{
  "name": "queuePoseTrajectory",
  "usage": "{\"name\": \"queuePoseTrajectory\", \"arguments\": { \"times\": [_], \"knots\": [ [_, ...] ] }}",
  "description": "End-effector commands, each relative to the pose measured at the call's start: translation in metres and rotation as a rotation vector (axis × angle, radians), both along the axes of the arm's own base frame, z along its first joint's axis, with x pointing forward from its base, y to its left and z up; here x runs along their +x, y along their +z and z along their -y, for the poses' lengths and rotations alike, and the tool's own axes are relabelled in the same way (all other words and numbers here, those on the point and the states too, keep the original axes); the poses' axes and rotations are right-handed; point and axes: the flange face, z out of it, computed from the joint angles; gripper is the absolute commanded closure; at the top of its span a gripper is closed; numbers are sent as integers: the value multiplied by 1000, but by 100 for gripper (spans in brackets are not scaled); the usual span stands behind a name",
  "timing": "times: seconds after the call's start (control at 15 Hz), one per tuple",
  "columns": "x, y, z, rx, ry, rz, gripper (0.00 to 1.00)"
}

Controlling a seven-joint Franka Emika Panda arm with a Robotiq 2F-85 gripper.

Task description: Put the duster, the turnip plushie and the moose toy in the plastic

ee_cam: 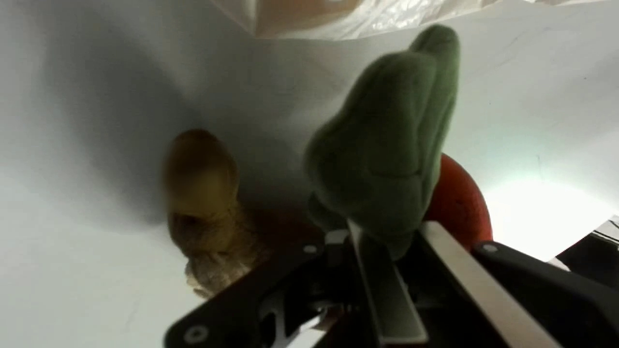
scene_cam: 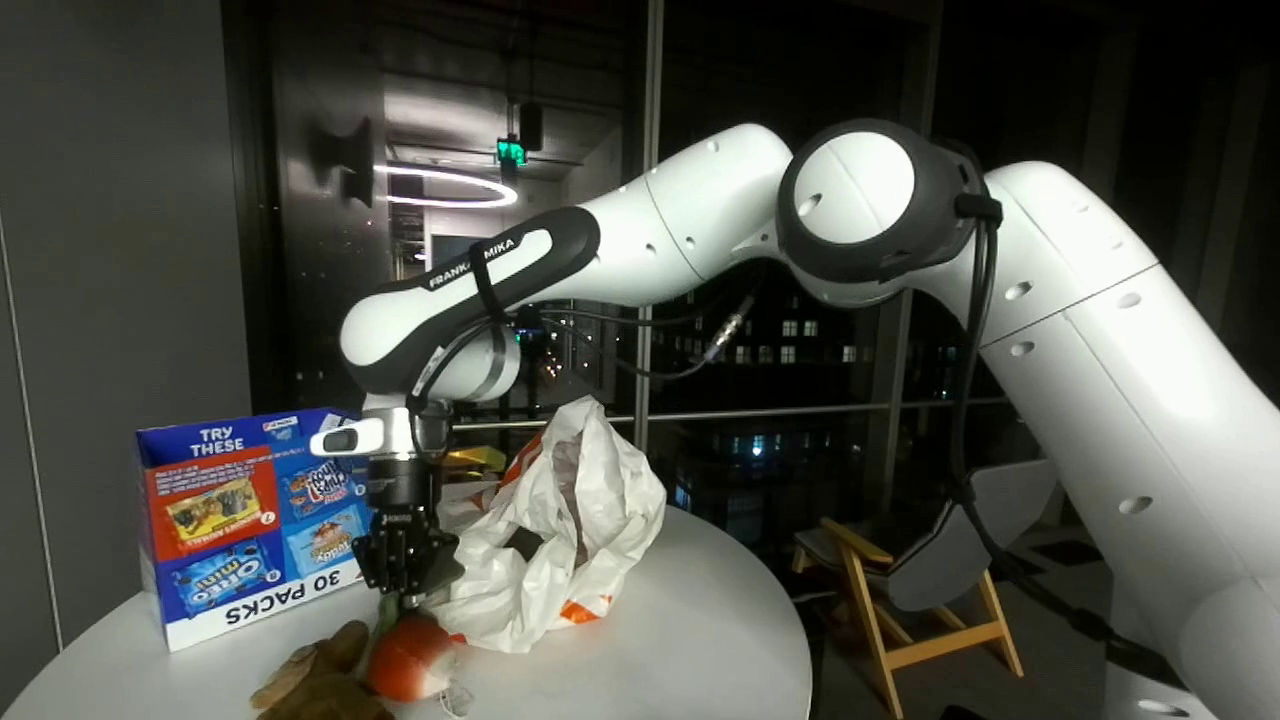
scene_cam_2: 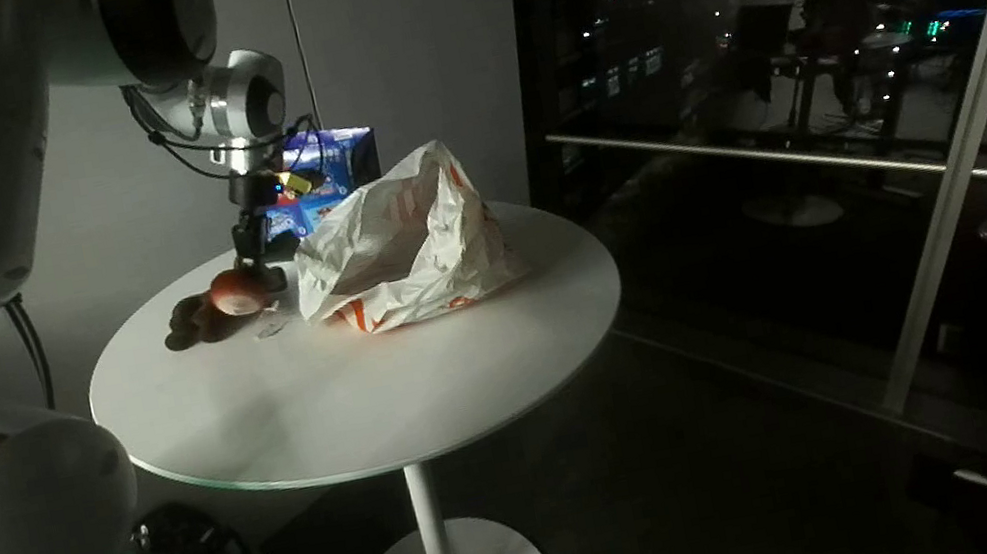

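The round white table point(scene_cam_2: 342, 395) stands near a dark window point(scene_cam_2: 702, 78); the fingers point(ee_cam: 389, 299) grip the turnip point(scene_cam: 408, 662) by its leaves point(ee_cam: 377, 140).

A blue snack box point(scene_cam: 225, 520) stood on a round white table point(scene_cam_2: 430, 379) near a grey wall point(scene_cam: 110, 300); a wooden-legged chair point(scene_cam: 940, 560) stood apart from the table; dark windows point(scene_cam_2: 725, 94) rose behind; a ring lamp point(scene_cam: 450, 202) and a green sign point(scene_cam: 511, 152) glowed.
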Motion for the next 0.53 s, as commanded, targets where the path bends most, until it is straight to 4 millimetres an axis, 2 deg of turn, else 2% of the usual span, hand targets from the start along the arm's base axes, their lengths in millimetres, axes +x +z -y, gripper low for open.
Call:
{"name": "queuePoseTrajectory", "arguments": {
  "times": [0.0, 0.2, 0.47],
  "knots": [
    [-12, 61, 10, 17, -78, 153, 90],
    [-28, 104, 21, 17, -174, 289, 90],
    [-59, 139, 45, 16, -332, 417, 91]
  ]
}}
